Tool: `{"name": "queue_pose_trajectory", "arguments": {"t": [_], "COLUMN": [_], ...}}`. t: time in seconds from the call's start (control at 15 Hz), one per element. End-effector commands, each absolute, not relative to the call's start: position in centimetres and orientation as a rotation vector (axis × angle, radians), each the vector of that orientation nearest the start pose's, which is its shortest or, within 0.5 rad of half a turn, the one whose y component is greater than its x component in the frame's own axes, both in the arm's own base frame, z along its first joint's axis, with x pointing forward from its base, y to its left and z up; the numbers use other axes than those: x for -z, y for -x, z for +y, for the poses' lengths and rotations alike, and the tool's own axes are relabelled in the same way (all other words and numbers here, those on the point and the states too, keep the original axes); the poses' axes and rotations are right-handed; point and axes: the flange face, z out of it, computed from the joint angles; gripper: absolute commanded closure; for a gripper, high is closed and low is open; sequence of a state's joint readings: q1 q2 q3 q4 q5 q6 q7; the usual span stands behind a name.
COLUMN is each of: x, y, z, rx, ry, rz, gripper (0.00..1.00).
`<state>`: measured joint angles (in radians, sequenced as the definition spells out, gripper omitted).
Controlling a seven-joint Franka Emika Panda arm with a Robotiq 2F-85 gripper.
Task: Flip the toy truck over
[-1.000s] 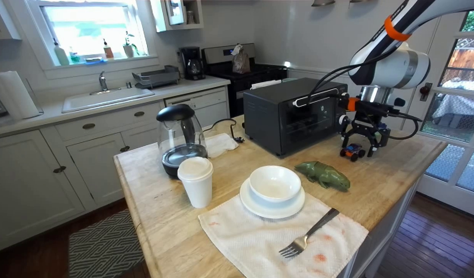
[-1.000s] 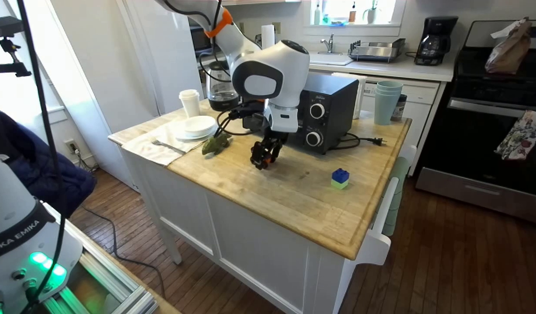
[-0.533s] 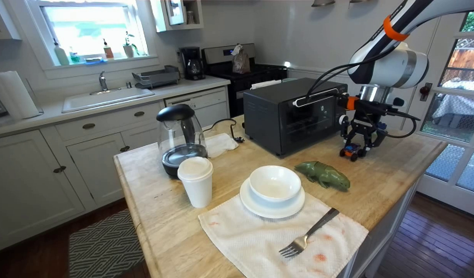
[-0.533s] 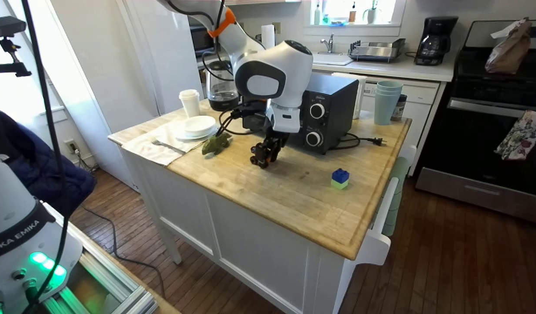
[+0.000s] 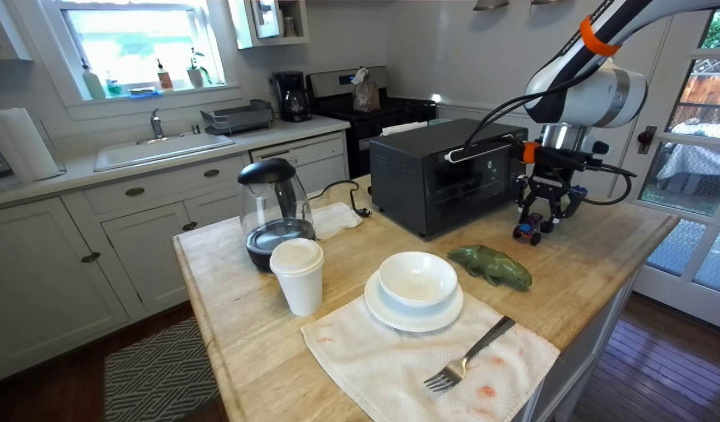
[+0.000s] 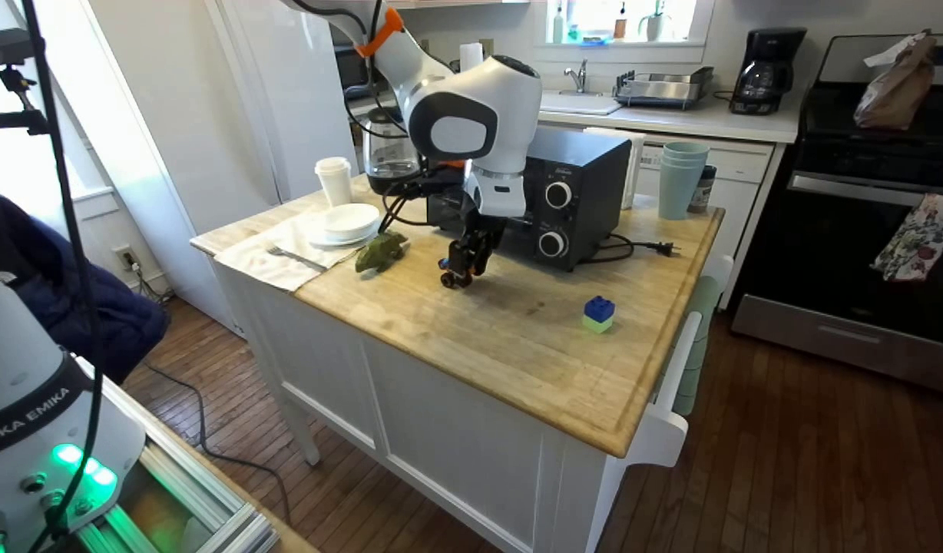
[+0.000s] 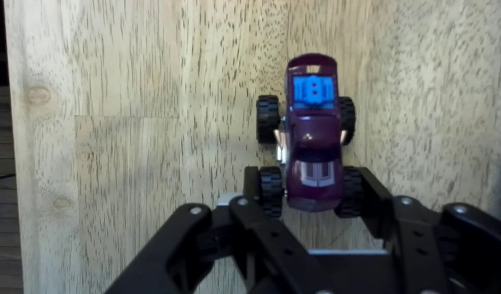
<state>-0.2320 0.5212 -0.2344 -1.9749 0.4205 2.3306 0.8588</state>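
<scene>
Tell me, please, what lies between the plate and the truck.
The green figure lies on the tabletop between the plate and the truck, as both exterior views show.

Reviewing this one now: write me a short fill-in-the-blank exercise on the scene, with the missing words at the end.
In the wrist view, the black two-fingered gripper pinches the glossy dark-purple toy truck by two of its black ____.
In an exterior view, the round white bowl rests on a flat, round white ____.
The dark-handled metal utensil on the pale orange-marked cloth is a ____.
The small blue toy brick sits atop a pale ____ brick.
Missing words: wheels; plate; fork; green.
</scene>
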Motion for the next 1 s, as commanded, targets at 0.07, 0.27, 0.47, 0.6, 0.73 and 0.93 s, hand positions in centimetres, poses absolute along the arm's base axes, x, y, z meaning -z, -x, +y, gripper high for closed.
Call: {"name": "queue_pose_trajectory", "arguments": {"t": [0.07,0.27,0.47,0.6,0.73,0.93], "x": [-22.0,-23.0,-23.9,-24.3,-24.5,-24.6], "y": [-53.5,-53.6,-53.6,-53.7,-53.6,-53.7], "z": [-25.0,-24.6,-24.7,-25.0,-25.3,-25.4], "rx": [-0.148,-0.080,-0.010,0.061,0.126,0.236], "ry": [2.165,2.224,2.283,2.328,2.371,2.441], "rz": [2.170,2.154,2.159,2.169,2.184,2.198], "gripper": [0.66,0.66,0.66,0.66,0.66,0.66]}}
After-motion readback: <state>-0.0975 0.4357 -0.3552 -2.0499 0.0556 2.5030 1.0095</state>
